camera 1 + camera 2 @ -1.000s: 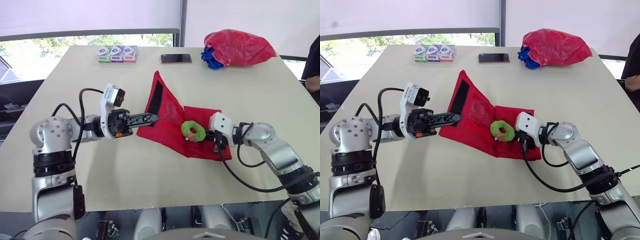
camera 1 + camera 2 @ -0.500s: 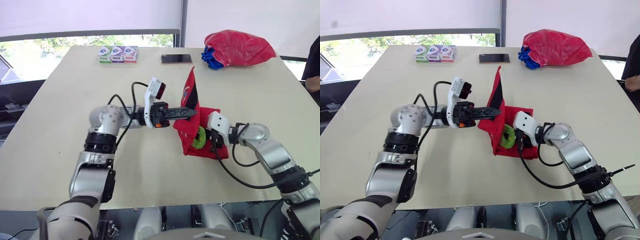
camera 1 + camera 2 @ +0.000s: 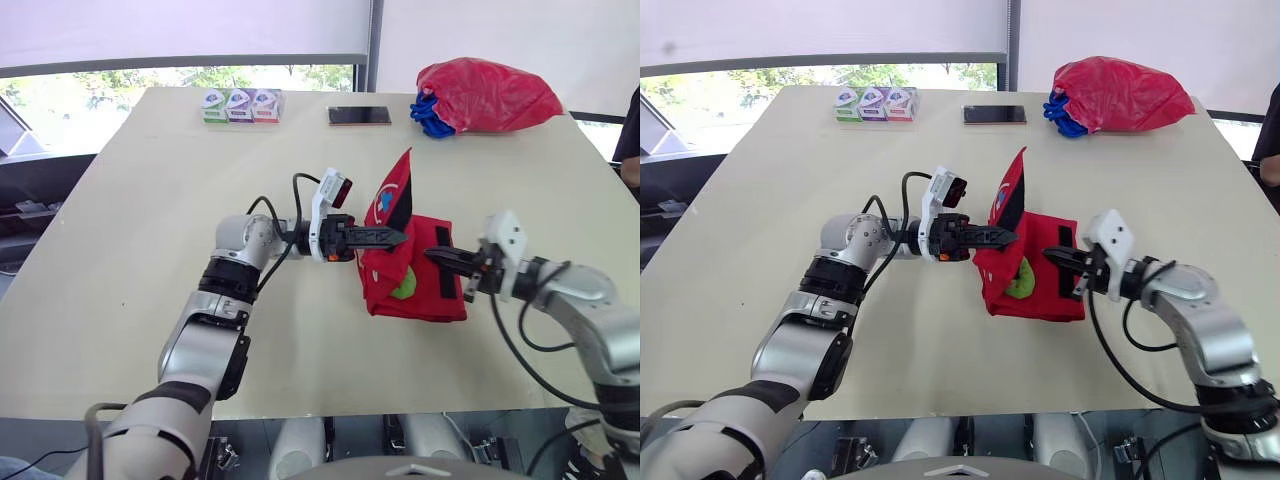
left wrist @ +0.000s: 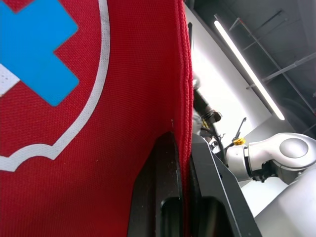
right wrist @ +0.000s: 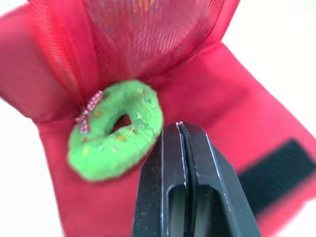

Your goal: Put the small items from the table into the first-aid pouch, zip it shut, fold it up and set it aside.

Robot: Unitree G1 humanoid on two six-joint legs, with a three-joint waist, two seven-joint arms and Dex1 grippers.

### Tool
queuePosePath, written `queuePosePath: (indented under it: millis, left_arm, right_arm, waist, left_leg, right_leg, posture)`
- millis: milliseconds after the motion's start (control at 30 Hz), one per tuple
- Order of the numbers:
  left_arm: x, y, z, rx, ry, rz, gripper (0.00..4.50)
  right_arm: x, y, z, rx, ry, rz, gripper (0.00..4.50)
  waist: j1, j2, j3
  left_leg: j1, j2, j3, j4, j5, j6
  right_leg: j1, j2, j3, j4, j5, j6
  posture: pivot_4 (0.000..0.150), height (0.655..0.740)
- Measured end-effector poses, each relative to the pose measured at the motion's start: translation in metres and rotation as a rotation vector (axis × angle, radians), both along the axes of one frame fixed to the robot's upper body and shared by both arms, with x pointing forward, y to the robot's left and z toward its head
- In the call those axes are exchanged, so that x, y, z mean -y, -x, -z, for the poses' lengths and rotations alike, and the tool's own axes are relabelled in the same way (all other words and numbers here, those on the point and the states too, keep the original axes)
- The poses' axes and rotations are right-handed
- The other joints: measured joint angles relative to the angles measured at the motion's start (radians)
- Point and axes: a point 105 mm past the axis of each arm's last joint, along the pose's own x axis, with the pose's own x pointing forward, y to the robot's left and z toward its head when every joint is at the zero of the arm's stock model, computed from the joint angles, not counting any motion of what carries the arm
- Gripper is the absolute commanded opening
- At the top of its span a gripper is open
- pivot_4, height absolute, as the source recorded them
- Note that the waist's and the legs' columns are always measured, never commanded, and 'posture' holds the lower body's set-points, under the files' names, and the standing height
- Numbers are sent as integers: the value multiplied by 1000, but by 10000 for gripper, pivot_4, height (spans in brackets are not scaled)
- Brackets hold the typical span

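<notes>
The table (image 3: pixel 150 200) carries the red pouch (image 3: pixel 430 295) near its middle, and that is where things have moved. Over the last second the left gripper (image 3: pixel 397 238) has swung the pouch's flap (image 3: pixel 395 195) up from lying open, so it now stands upright over the base. Its jaws are pinched on the flap's edge. The right gripper (image 3: pixel 438 253), which was down beside the green ring (image 5: pixel 116 131), has drawn back to the pouch's right side, its 2 fingers pressed together on nothing. The ring lies on the base, half hidden under the flap. To me this looks like folding begun. Yet 3 small boxes (image 3: pixel 240 105) sit far off, so the packing seems unfinished.
</notes>
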Motion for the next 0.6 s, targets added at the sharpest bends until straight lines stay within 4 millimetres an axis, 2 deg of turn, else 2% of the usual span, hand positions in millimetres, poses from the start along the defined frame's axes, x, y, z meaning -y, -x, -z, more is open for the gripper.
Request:
queuePosePath:
  millis: [100, 133, 233, 333, 533, 600]
  left_arm:
    - [5, 1, 5, -11, -7, 9, 0]
    - [13, 3, 11, -7, -27, 24, 0]
    - [21, 5, 17, -10, -46, 36, 0]
    - [29, 5, 34, 44, -144, 34, 0]
    - [41, 4, 48, 68, -162, 33, 0]
    - [44, 2, 51, 66, -164, 21, 0]
  right_arm:
    - [14, 10, -4, -7, -24, 28, 400]
    - [30, 19, -4, -10, -5, 55, 400]
    - [47, 27, -6, 2, 26, 88, 400]
    - [70, 42, -14, 17, 43, 131, 400]
    - [88, 61, -35, 107, 38, 155, 400]
    - [91, 68, -33, 93, 42, 148, 400]
  waist:
    - [2, 0, 0]
    - [6, 0, 0]
    - [10, 0, 0]
    - [14, 0, 0]
    - [18, 1, 0]
    - [20, 1, 0]
  left_leg:
    - [0, 0, 0, 0, 0, 0]
    - [0, -1, 0, 0, -1, 1]
    - [0, -2, 0, 0, -1, 2]
    - [1, -3, 0, 0, -1, 2]
    - [2, -3, -1, 0, -1, 2]
    - [2, -4, -2, 0, -1, 2]
  right_leg:
    - [0, 0, 0, 0, 0, 0]
    - [0, 0, 1, 0, 0, 0]
    - [0, 0, 2, 0, 0, 0]
    - [1, 0, 3, 0, 0, 1]
    - [2, 1, 4, 1, -2, 3]
    - [2, 1, 4, 0, -2, 3]
  posture:
    - [1500, 7400]
    - [1500, 7400]
    - [1500, 7400]
    - [1500, 7400]
    - [1500, 7400]
    - [1500, 7400]
